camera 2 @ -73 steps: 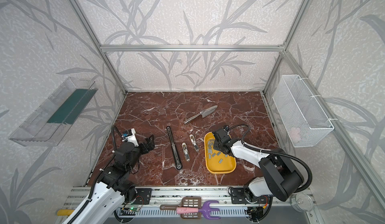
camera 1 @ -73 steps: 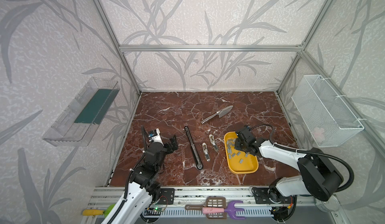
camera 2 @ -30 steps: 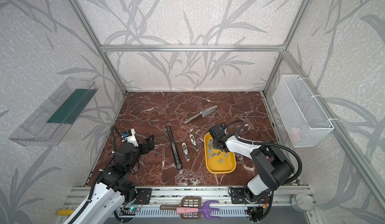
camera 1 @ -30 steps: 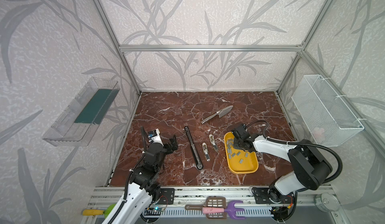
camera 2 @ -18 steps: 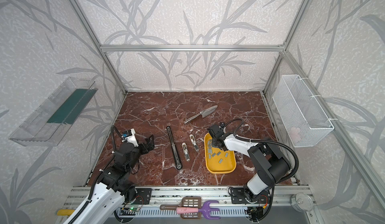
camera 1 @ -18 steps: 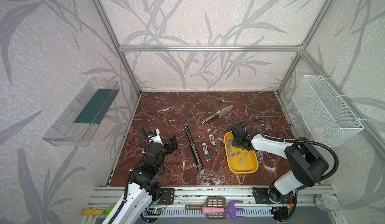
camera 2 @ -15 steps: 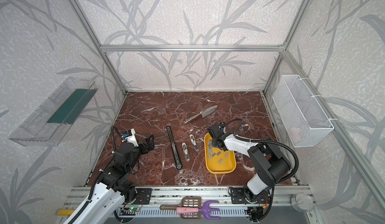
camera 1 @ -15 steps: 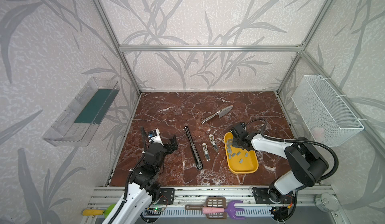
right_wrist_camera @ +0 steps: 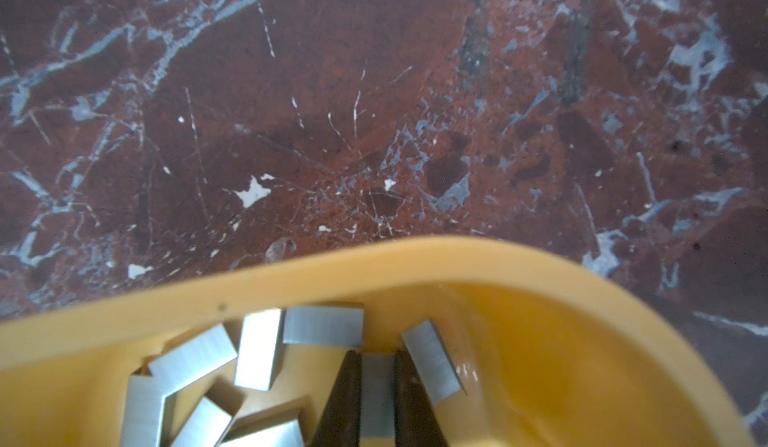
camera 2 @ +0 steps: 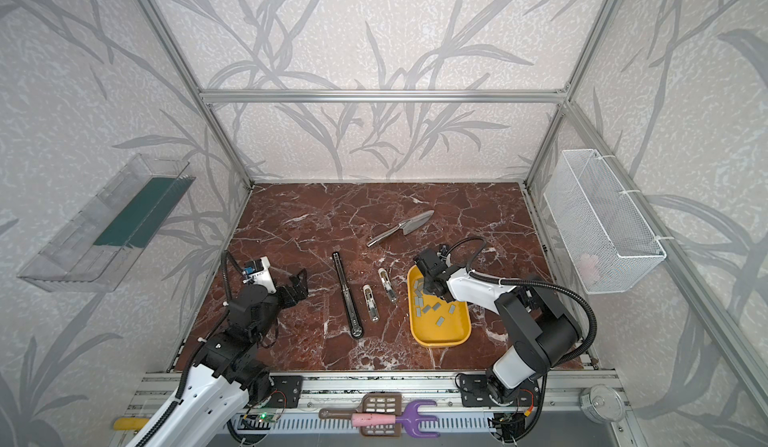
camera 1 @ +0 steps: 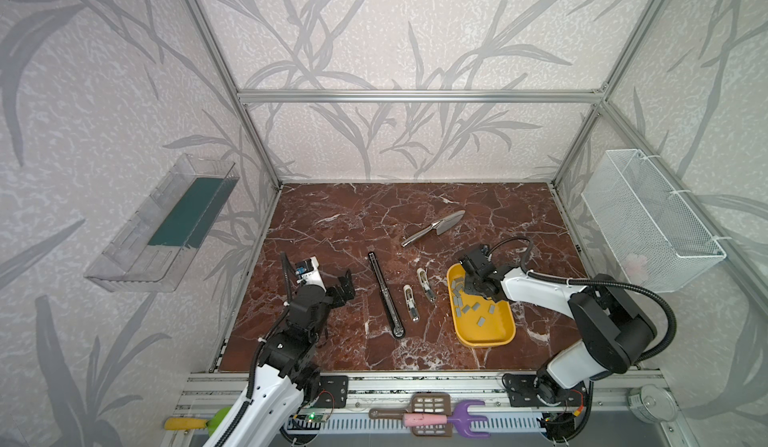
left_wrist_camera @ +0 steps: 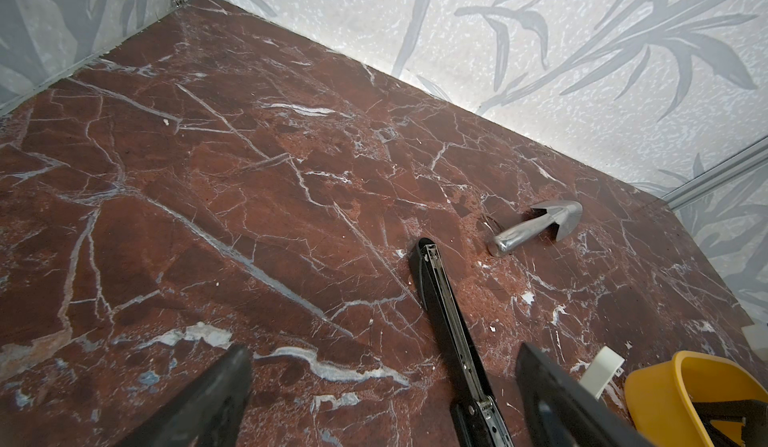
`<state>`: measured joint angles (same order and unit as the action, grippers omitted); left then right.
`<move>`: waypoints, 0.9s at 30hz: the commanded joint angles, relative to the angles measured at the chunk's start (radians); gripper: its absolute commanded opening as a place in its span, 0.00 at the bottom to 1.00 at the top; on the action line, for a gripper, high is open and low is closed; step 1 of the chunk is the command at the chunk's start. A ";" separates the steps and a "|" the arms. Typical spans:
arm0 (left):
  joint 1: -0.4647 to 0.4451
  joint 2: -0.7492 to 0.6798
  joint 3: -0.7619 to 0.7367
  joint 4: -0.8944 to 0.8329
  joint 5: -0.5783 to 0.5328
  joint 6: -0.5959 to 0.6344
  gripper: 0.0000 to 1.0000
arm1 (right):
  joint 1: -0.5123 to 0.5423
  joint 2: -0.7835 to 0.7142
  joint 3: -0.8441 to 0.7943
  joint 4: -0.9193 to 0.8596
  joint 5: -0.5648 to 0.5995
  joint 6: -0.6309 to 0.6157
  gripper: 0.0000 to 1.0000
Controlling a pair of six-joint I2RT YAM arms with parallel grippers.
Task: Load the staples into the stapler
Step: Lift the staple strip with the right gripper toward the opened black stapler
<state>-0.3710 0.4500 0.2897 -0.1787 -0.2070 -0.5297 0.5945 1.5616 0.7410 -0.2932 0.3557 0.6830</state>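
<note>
Between the right pads: one staple strip (right_wrist_camera: 376,407), pinched across its short width. The right end effector (right_wrist_camera: 376,361) is closed narrow on it.
Strip axis: runs along the fingers (right_wrist_camera: 340,403), not across them.
Position: low in the far end of the yellow tray (camera 1: 485,344). Cannot tell whether the strip is clear of the tray floor.
Other staples (camera 2: 428,305): loose grey strips in the same tray, several crowded just beside the held one.
Target side: every stapler lies to the right arm's left, past the tray's left rim.
Order outward: near small stapler (camera 1: 426,285) just beside the tray, then second small stapler (camera 1: 409,302), then long black stapler (camera 1: 384,295) folded open flat.
Stapler axes: all three run roughly front-to-back, slightly slanted. The black one's rail (left_wrist_camera: 446,303) faces up.
Left end effector (left_wrist_camera: 382,347): jaws wide, empty, hovering over the bench (left_wrist_camera: 249,216) on the black stapler's left side. It is nearer that stapler than the right arm is.
Next move (judgement): lift, carry left over the rim, and rotate the wrist until the strip axis matches the channel.
Open point: cannot tell which stapler is the target.
Risk (judgement): neighbouring strips may snag on lift-off.
</note>
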 commanded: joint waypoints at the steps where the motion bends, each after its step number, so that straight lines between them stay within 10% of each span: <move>1: 0.000 -0.009 -0.008 0.007 0.000 0.013 0.99 | 0.003 -0.065 -0.040 -0.058 0.012 -0.009 0.15; 16: -0.001 -0.079 0.054 -0.168 0.015 -0.066 0.92 | 0.096 -0.470 -0.164 -0.014 0.010 -0.040 0.15; 27: -0.004 -0.109 0.017 -0.196 0.048 -0.055 0.94 | 0.464 -0.491 -0.065 0.034 0.159 0.004 0.14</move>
<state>-0.3721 0.3626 0.3218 -0.3862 -0.1925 -0.5941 0.9810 1.0203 0.6224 -0.2993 0.4355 0.6548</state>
